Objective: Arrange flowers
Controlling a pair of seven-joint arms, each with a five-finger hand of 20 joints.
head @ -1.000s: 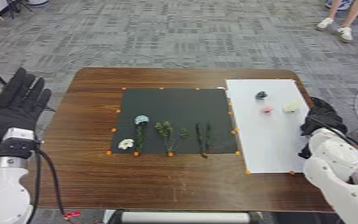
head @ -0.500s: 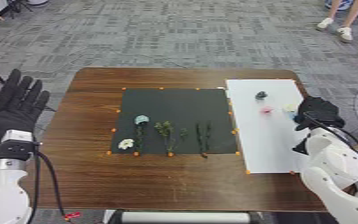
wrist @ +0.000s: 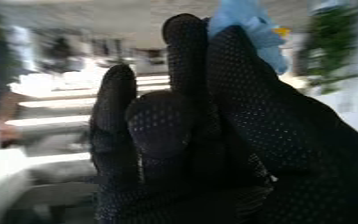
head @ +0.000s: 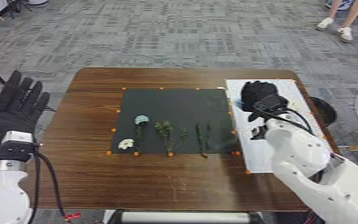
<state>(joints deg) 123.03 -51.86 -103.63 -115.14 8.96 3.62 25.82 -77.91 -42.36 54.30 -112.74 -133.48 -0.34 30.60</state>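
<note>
Blue petals (wrist: 245, 20) are pinched in the right hand's (head: 260, 95) fingers over the white board (head: 261, 159), probably for transfer, next needing gentle lowering beside green stems (head: 167, 133) on the black mat (head: 171, 106).

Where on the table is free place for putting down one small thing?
Bare wood of the table lies in front of the black mat; the mat's far half is bare too. Crowded: its near half, with stems and flower heads, and the white board around the right robot hand.
</note>
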